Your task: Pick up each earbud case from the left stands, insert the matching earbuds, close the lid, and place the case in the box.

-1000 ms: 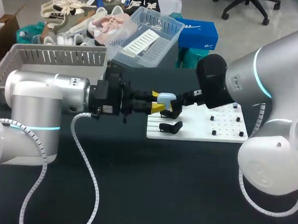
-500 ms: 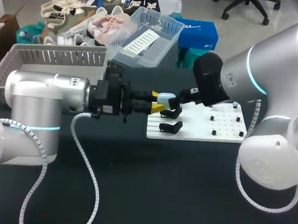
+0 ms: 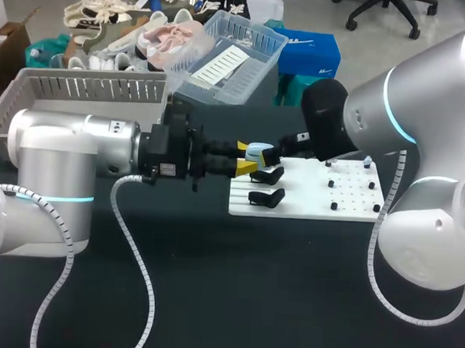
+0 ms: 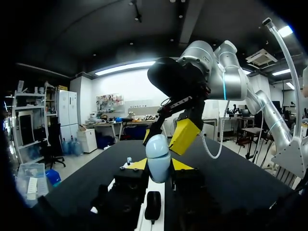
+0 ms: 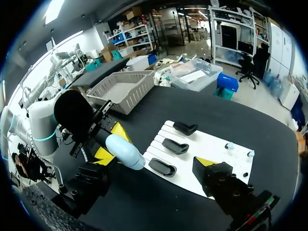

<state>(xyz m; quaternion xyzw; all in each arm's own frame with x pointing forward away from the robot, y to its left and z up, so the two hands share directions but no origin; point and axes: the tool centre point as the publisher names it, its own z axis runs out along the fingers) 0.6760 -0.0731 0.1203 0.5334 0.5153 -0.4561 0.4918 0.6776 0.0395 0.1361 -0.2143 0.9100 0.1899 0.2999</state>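
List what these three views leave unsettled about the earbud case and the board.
Inside of the earbud case: shown in no view; the left gripper covers its lower part.
Whether the right gripper touches the case: too small in the head view, behind the case in the left wrist view.
Small pieces on the white board: too small to identify in the head view.

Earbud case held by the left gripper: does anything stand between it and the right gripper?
Nothing visible does. The left gripper is shut on the earbud case, and the open right gripper is right at the case's free end, with no other object between them.
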